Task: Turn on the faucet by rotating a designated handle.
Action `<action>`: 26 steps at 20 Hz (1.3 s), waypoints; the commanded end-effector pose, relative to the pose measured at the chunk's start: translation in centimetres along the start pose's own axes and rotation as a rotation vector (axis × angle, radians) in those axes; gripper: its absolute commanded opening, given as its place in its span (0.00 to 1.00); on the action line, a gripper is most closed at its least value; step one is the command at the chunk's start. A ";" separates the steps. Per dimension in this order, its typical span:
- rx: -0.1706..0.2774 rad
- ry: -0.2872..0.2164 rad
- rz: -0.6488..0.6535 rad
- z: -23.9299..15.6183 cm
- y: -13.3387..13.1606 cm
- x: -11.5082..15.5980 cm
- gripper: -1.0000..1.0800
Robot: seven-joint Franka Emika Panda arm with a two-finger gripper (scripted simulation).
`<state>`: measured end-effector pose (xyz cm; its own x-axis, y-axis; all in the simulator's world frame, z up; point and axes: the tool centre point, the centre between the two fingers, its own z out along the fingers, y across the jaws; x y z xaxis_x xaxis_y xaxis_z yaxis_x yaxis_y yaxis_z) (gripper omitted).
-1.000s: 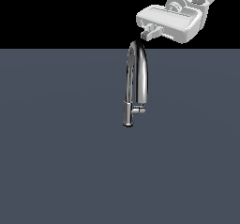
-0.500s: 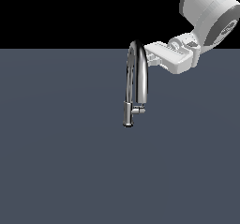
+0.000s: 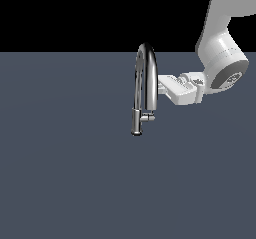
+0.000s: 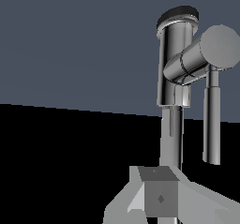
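Note:
The faucet [image 3: 145, 83] is a slim chrome gooseneck standing in the middle of the exterior view, with a dark-ringed base at the bottom. The handle [image 3: 149, 117] is a short chrome stub sticking sideways just above that base. My gripper [image 3: 161, 85] lies horizontal on the exterior view's right of the arch. Its tips are at or just short of the arch's tube, well above the handle. The jaws look pressed together and hold nothing. In the wrist view the handle [image 4: 199, 56] points toward the camera, and my gripper [image 4: 160, 197] sits in front of the faucet [image 4: 174, 73].
A flat dark grey surface [image 3: 65, 173] stretches around the faucet. My white arm [image 3: 222, 43] comes down from the upper part of the exterior view's right.
My gripper has come down from above the arch and is now beside the arch. The faucet and handle have not moved.

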<state>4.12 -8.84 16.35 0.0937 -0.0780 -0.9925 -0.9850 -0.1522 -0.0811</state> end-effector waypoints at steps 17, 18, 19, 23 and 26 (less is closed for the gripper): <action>0.078 -0.087 0.080 1.1 0.9 3.3 0.00; 0.078 -0.087 0.080 1.1 1.1 3.2 0.00; 0.078 -0.087 0.080 1.1 1.4 3.1 0.00; 0.078 -0.088 0.080 1.1 2.3 2.8 0.00; 0.078 -0.088 0.080 1.2 3.1 2.5 0.00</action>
<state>1.71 -8.29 13.29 0.0063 -0.0026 -1.0000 -0.9976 -0.0683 -0.0062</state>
